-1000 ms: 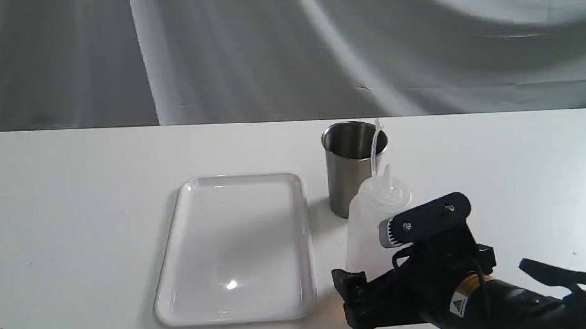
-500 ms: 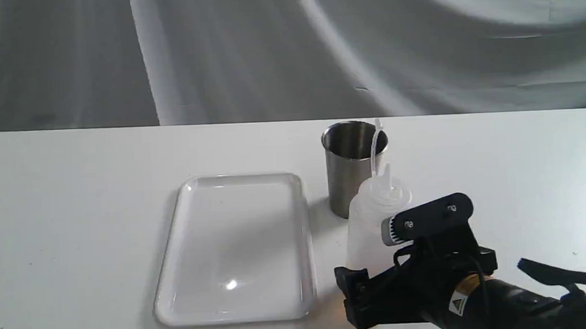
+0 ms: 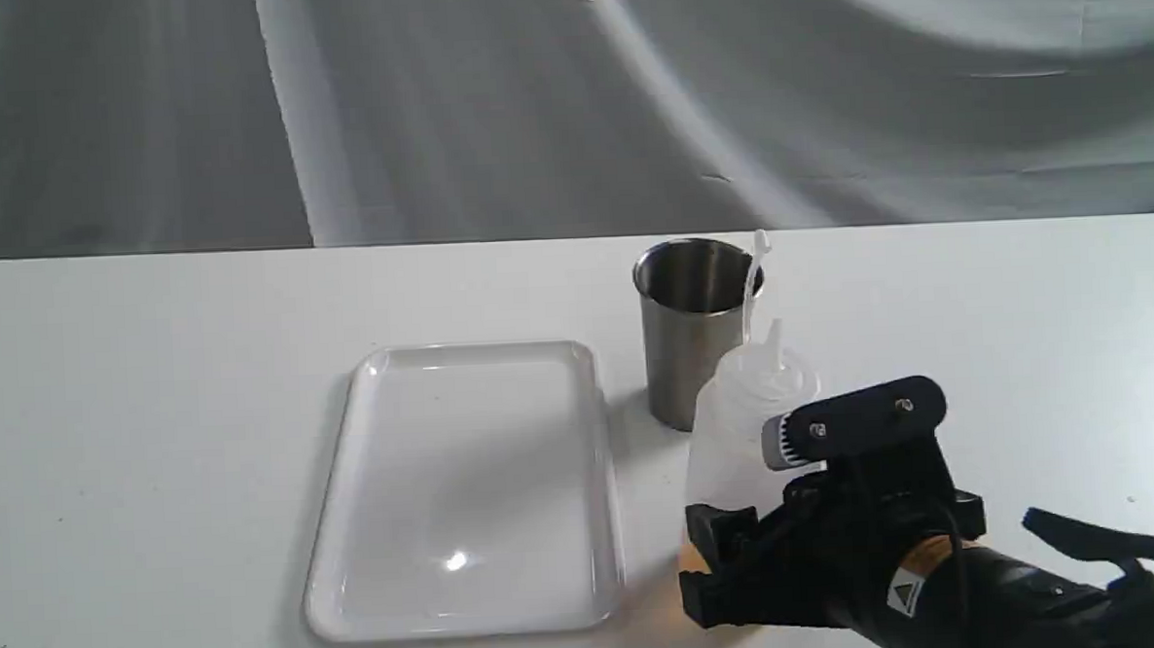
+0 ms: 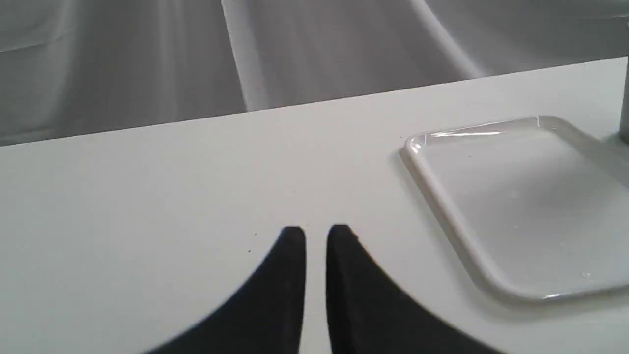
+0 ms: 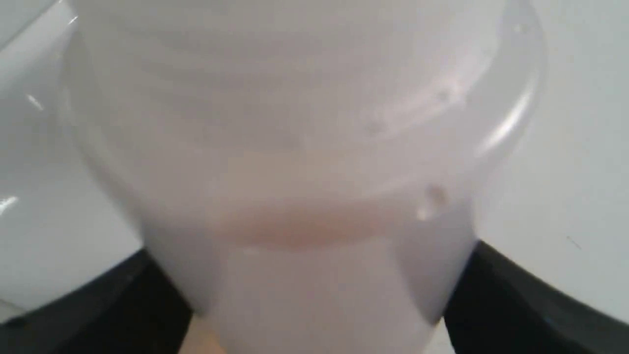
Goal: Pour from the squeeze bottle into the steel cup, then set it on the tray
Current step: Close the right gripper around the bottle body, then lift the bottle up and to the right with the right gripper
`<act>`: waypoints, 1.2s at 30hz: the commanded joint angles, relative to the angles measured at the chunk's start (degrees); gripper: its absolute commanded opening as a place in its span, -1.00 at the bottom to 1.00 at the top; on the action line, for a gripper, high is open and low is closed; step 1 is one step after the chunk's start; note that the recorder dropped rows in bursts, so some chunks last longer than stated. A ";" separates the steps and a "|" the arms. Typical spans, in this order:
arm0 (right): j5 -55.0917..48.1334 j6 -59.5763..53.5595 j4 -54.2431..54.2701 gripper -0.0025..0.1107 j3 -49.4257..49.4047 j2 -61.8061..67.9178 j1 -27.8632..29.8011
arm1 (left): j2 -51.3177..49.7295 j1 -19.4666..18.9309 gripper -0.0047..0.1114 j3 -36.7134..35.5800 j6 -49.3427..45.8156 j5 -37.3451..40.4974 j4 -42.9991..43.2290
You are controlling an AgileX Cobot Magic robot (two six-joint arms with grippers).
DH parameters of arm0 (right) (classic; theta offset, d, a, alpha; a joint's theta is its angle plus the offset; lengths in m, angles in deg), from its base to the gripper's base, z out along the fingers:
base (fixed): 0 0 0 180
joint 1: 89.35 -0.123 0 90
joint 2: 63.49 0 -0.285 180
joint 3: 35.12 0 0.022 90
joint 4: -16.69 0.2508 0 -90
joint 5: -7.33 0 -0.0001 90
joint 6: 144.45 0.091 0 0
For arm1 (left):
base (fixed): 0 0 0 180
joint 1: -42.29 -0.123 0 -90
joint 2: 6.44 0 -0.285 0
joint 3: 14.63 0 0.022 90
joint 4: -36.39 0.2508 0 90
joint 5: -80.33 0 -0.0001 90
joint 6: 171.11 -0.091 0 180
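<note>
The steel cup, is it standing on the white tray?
No, the steel cup stands upright on the table beside the tray, outside its rim.

The one sign is a small white sticker (image 3: 904, 597) bearing a dark triangle symbol. It sits on the black wrist of the right arm (image 3: 1008, 592), at the near right of the scene. No words or numbers can be read.

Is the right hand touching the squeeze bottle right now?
Touching. The right wrist view shows the squeeze bottle pinched between both fingers of the right hand.
</note>
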 commanded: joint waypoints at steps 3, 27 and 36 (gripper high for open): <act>0.10 0.86 2.25 -0.06 0.16 -6.00 -0.17 | 0.28 0.18 -0.78 -0.25 0.10 -0.37 0.16; -50.62 -4.06 -17.47 -0.06 22.11 -28.08 10.97 | 0.28 0.18 -0.78 -0.25 0.10 -0.37 0.16; -60.22 6.00 -36.46 -0.06 31.71 -27.94 13.52 | 0.28 0.18 -0.78 -0.25 0.10 -0.37 0.16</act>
